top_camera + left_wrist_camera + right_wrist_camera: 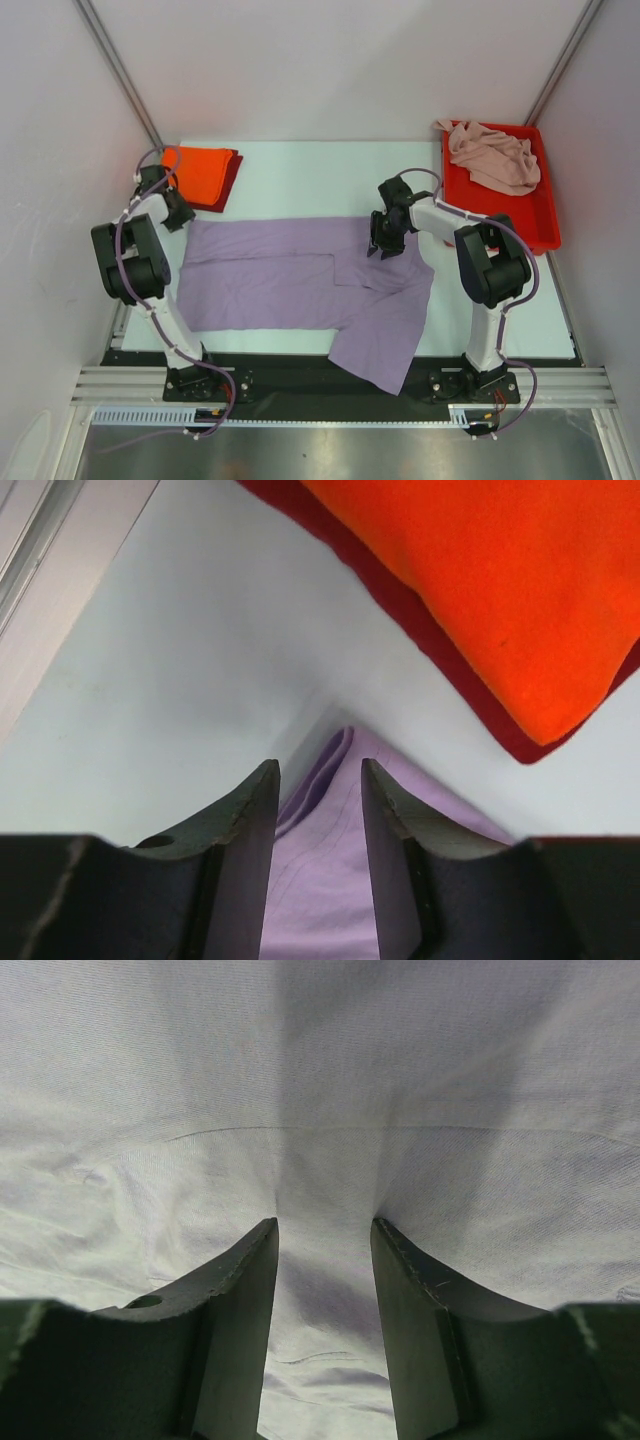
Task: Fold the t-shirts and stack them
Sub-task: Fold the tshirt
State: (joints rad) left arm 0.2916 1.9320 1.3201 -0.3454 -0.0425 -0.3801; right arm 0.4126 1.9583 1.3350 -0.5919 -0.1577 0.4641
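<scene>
The large lavender t-shirt (290, 275) lies spread across the table, its lower right part hanging over the near edge. My left gripper (180, 215) sits at its far left corner; in the left wrist view the fingers (320, 775) are closing on the lavender cloth (320, 880). My right gripper (383, 240) sits on the shirt's far right edge, its fingers (325, 1230) part open on cloth (320, 1080) that puckers at the tips. The folded orange-red t-shirt (200, 170) lies on the dark red one (230, 185) at the far left. The pale pink t-shirt (495, 158) lies crumpled in the tray.
A rigid red plastic tray (530, 225) stands at the far right. The orange-red shirt (500, 580) and the dark red one (420, 610) lie just beyond the left fingers. Metal frame posts and white walls bound the table.
</scene>
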